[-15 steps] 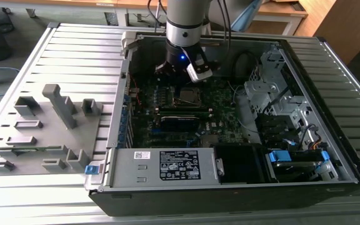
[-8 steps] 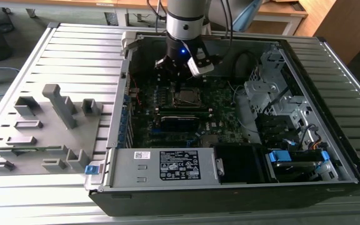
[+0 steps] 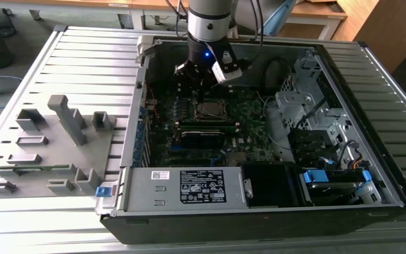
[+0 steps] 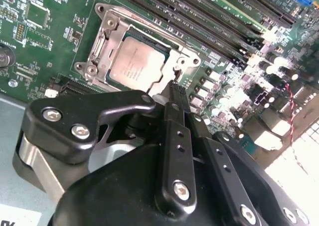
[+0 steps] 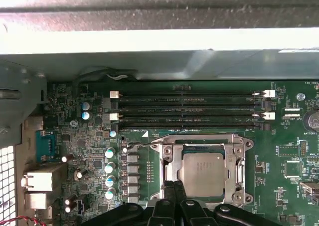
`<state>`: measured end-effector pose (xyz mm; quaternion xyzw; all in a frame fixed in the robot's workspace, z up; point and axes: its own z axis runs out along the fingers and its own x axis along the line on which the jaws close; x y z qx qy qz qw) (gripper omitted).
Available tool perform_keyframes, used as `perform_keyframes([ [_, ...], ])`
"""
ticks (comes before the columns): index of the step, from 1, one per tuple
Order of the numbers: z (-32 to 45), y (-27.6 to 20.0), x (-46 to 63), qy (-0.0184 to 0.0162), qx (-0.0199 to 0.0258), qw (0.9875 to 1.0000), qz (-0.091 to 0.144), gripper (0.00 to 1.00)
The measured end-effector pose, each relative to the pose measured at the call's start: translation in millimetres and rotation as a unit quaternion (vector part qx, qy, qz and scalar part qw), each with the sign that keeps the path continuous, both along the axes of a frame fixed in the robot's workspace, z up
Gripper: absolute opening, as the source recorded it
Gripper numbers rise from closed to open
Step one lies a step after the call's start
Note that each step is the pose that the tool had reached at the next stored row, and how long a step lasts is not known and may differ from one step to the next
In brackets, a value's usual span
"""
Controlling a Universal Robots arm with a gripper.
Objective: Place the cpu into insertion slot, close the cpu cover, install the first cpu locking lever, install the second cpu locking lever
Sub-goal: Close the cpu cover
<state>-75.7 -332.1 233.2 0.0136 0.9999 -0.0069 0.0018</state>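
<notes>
Hand (image 4: 178, 94), fingertips pressed together, beside cpu cover (image 4: 97, 48) lying over cpu (image 4: 136, 64).

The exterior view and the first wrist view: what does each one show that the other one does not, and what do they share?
Exterior view: the open computer case, the power supply, the grey fixture tray at the exterior view's left, the arm. First wrist view: the row of capacitors, the white latches of the memory slots. Both: the green motherboard, the cpu, the cpu cover framing it, the hand close by.
</notes>
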Motion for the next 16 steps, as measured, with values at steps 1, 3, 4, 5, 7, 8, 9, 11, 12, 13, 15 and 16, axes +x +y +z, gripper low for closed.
perform_keyframes([
  [1, 0.0, 0.0, 0.0, 0.0, -0.0001, 1.0, 0.0, 0.11],
  [3, 0.1, 0.0, 0.0, -0.0002, -0.0001, 1.0, 0.0, 0.11],
  [4, 0.0, 0.0, 0.5, -0.0002, -0.0001, 1.0, 0.0, 0.11],
  [5, 0.0, 0.0, 2.0, -0.0002, -0.0001, 1.0, 0.0, 0.11],
  [7, 0.0, 0.0, 5.7, -0.0002, -0.0001, 1.0, 0.0, 0.11],
  [8, 0.0, 0.0, 7.3, -0.0002, -0.0001, 1.0, 0.0, 0.11],
  [9, 0.0, 0.0, 8.9, -0.0002, -0.0001, 1.0, 0.0, 0.11],
  [11, 0.0, 0.0, 12.1, -0.0002, -0.0001, 1.0, 0.0, 0.11],
  [12, 0.0, 0.0, 13.7, -0.0002, -0.0001, 1.0, 0.0, 0.11],
  [13, 0.0, 0.0, 15.2, -0.0002, -0.0001, 1.0, 0.0, 0.11],
  [15, -0.1, -0.1, 17.8, -0.0002, -0.0001, 1.0, 0.0, 0.11],
  [16, -0.1, -0.1, 18.9, -0.0002, -0.0001, 1.0, 0.0, 0.11],
])
